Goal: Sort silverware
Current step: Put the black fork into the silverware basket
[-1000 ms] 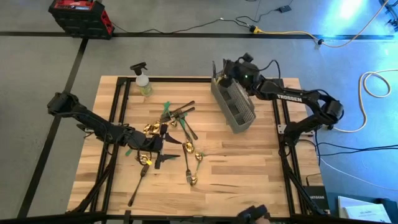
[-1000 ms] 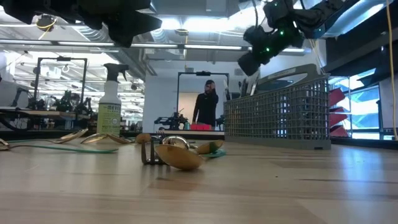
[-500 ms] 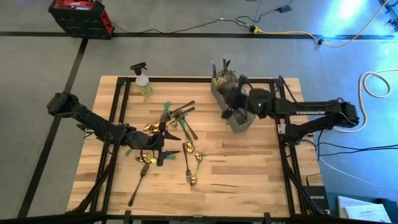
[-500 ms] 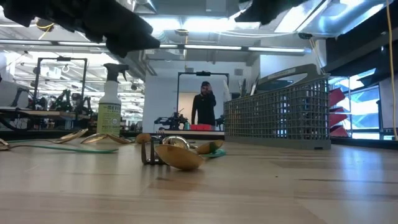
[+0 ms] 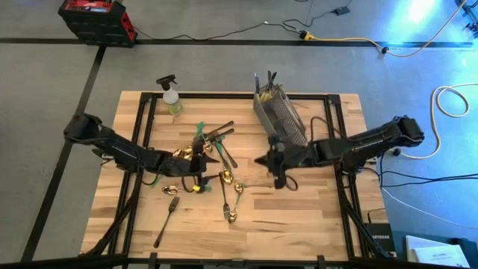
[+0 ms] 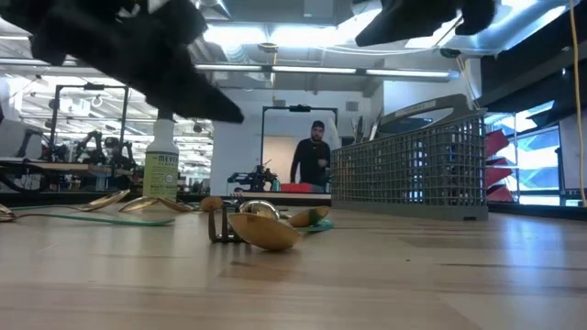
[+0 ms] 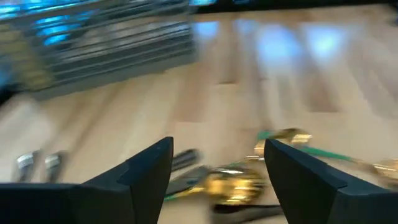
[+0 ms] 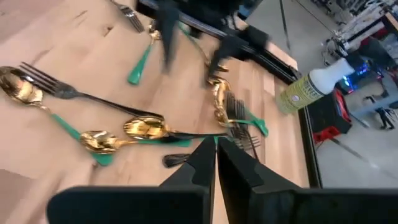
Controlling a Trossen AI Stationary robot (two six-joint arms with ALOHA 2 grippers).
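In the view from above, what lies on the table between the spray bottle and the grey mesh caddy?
Nothing: in the high view, bare wood table separates the spray bottle from the mesh caddy. The loose silverware lies nearer the front, below that stretch.

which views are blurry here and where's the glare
Left wrist view: motion-smeared throughout, the mesh caddy and gold silverware soft. Right wrist view: the left gripper is streaked, the spray bottle soft. Low view: near tabletop out of focus, ceiling lights blown out. High view: sharp, with blue glare in its upper right corner.
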